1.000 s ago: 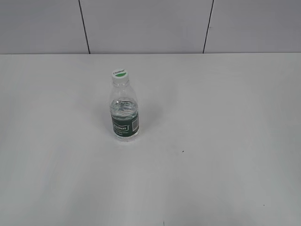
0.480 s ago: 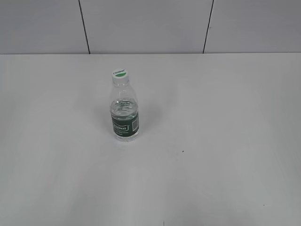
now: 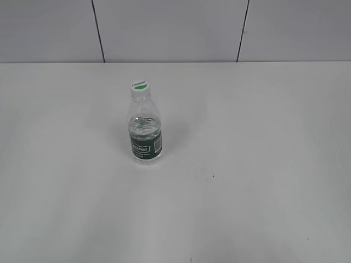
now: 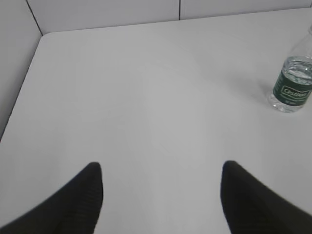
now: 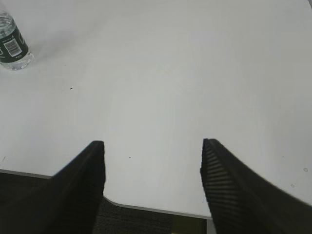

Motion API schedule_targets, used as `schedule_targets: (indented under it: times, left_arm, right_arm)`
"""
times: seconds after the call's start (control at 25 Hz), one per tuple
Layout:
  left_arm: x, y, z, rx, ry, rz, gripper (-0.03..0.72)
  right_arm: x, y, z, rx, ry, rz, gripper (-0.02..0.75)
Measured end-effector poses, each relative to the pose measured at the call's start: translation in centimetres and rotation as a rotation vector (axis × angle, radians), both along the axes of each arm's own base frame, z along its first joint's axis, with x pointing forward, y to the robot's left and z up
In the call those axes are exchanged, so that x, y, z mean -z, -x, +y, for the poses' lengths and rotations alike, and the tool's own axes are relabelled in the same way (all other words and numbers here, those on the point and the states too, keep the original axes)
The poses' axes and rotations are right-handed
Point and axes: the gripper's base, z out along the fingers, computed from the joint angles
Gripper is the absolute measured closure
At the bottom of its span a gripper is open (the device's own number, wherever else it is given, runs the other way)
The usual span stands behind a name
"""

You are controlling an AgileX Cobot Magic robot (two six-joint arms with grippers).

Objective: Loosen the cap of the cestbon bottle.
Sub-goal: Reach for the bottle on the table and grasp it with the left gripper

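Note:
The cestbon bottle (image 3: 145,129), clear with a dark green label, stands upright on the white table (image 3: 247,164), left of the middle. Its white cap (image 3: 140,86) with a green patch sits on the neck. Neither gripper shows in the exterior view. In the left wrist view the bottle (image 4: 292,80) stands at the far right, well ahead of my open, empty left gripper (image 4: 161,168). In the right wrist view only the bottle's base (image 5: 12,46) shows at the top left, far from my open, empty right gripper (image 5: 152,144). The cap is out of both wrist views.
A grey panelled wall (image 3: 170,30) runs behind the table. The table's left back corner (image 4: 46,34) shows in the left wrist view. Its near edge (image 5: 146,208) lies under my right gripper, with dark floor below.

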Motion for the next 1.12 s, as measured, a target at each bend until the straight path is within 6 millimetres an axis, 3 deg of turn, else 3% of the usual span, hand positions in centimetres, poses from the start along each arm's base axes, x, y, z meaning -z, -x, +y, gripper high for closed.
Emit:
schedule_targets:
  times: [0.12, 0.32, 0.48, 0.68, 0.92, 1.12]
  left_arm:
    - [-0.3, 0.0, 0.0, 0.003, 0.004, -0.018, 0.225]
    - [-2.2, -0.3, -0.1, 0.016, 0.010, -0.200, 0.225]
    - [-3.0, -1.7, -0.3, 0.026, 0.007, -0.261, 0.225]
    - [-2.4, -5.3, -0.8, 0.046, 0.002, -0.281, 0.225]
    - [-0.7, -10.2, -1.5, 0.076, -0.012, -0.270, 0.225]
    - [0.8, -14.9, -2.1, 0.099, -0.014, -0.203, 0.225]
  right_arm:
    - [0.0, 0.0, 0.0, 0.000, 0.000, 0.000, 0.265]
    - [-0.1, 0.0, 0.0, 0.001, -0.001, -0.008, 0.265]
    - [-1.2, -0.2, -0.1, 0.016, -0.011, -0.109, 0.265]
    - [-2.5, -1.6, -0.3, 0.035, -0.009, -0.206, 0.265]
    - [-3.2, -3.7, -0.3, 0.036, -0.010, -0.205, 0.265]
    - [-3.7, -4.2, 0.1, -0.012, -0.005, -0.247, 0.265]
